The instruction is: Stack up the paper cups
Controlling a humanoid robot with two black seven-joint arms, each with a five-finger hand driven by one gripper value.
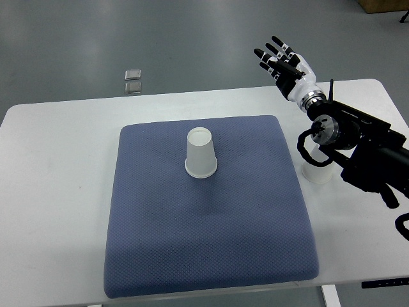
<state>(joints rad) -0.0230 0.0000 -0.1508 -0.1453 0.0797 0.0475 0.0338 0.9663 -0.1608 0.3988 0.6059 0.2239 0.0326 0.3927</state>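
A white table (57, 192) is seen from steeply above, with grey floor beyond its far edge; on that floor, left of centre, two small square grey objects (133, 81) are laid one just behind the other. The middle of the table is covered by a blue textured mat (211, 256), roughly square with rounded corners, its near edge reaching close to the table's near edge. On the far half of the mat, a little left of its centre line, a white paper cup (200, 153) is set upside down, the wide rim pressed to the fabric and the narrower base turned up toward the camera. To the right, off the mat and on bare table just beside the mat's right edge, a second white paper cup (317, 173) is partly hidden beneath the robot's black forearm (370, 157), so only its lower portion is shown and its orientation cannot be told. The right arm is brought in from the picture's right edge and angled toward the far side; its right hand (282, 59), white with black finger segments, is held raised past the table's far edge, over the floor. The fingers (276, 43) are spread apart and extended, and nothing is gripped. The hand is kept well apart from both cups
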